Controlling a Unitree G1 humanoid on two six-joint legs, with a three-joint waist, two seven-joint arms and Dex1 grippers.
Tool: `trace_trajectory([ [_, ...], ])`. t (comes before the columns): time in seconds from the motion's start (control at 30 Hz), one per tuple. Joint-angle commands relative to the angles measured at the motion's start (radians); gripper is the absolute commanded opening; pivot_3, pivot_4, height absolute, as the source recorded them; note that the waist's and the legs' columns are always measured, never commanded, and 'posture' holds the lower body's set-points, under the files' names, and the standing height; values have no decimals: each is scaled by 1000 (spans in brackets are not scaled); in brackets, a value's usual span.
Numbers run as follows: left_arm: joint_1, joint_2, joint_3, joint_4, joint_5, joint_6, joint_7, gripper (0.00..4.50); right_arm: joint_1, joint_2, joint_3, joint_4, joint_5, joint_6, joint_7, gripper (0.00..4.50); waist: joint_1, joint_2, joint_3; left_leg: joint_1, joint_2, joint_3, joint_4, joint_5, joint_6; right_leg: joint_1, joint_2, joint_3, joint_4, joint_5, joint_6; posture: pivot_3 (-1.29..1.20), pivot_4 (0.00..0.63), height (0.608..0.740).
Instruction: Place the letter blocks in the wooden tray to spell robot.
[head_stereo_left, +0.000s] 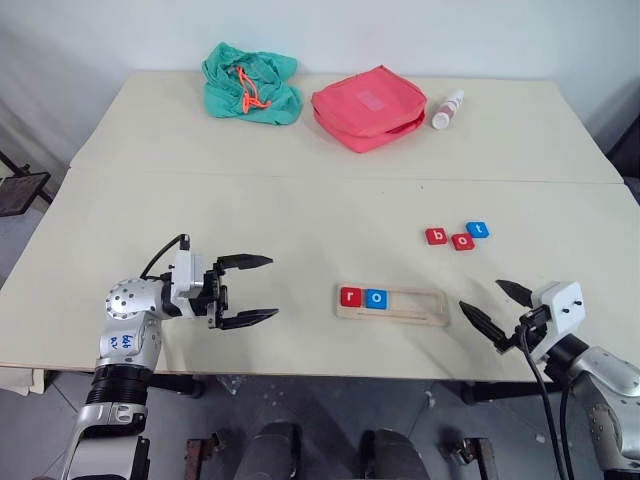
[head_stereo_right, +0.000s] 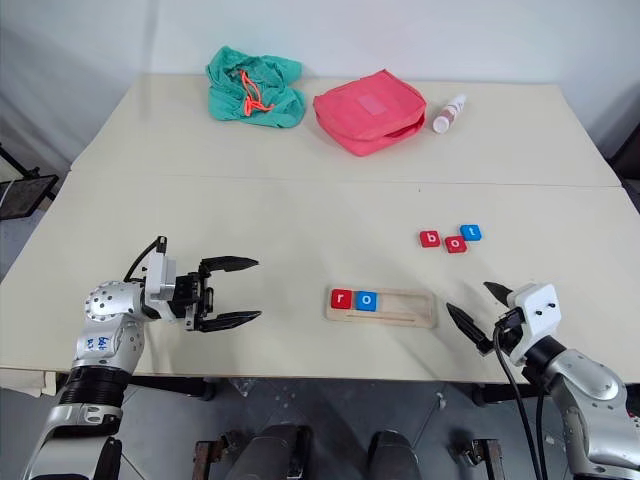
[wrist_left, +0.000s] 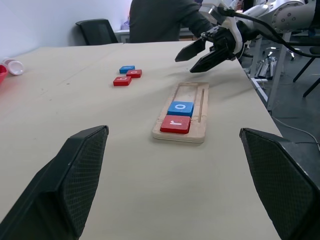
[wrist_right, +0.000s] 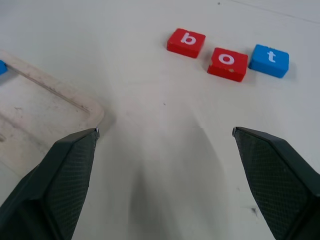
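Observation:
The wooden tray lies near the table's front edge and holds a red r block and a blue o block at its left end. Behind it to the right, three loose blocks sit on the table: red b, red o and blue t. My left gripper hovers open well left of the tray, pointing toward it, nothing between its fingers. My right gripper is open and empty just off the tray's right end, in front of the loose blocks.
At the back of the table lie a green cloth bag, a pink pouch and a small white bottle. The left wrist view shows a seated person and a chair past the table.

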Motion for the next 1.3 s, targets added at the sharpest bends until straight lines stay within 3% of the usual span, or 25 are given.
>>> trace_trajectory([
  [0.03, -7, 8, 5, -5, -10, 4, 0, 4477, -4, -14, -37, 1, 6, -31, 13, 4500, 0, 0, 0, 0, 0, 0, 0, 0, 0, 0, 0, 0, 0, 0, 0, 0, 150, 740],
  [0.37, -2, 6, 5, -19, 0, 3, 31, 4477, -206, 16, 71, -79, -15, 216, -138, 4500, -3, 0, 0, 0, 1, 0, 0, 0, 0, -1, 0, 0, 1, 0, 0, 0, 150, 740],
  [0.47, 18, -4, 2, -45, -3, 3, 51, 4477, -367, 68, 157, -33, -55, 325, -224, 4500, -13, 0, 0, 0, 0, 0, 0, 0, 0, -1, 0, 1, 1, 0, 0, 0, 150, 740],
  [0.83, 71, -6, 0, -120, -3, 8, 105, 4477, -677, 153, 262, 201, -166, 449, -347, 4500, -29, 0, 0, -2, -1, -3, -1, 0, 0, -5, 0, 0, 5, 0, 0, 0, 150, 740],
  [1.3, 98, -10, -8, -157, 0, 11, 151, 4477, -708, 157, 254, 165, -195, 642, -410, 4500, -27, 0, 0, -3, 0, -1, -2, 0, 0, -7, 0, 2, 6, 0, 0, 0, 150, 740],
])
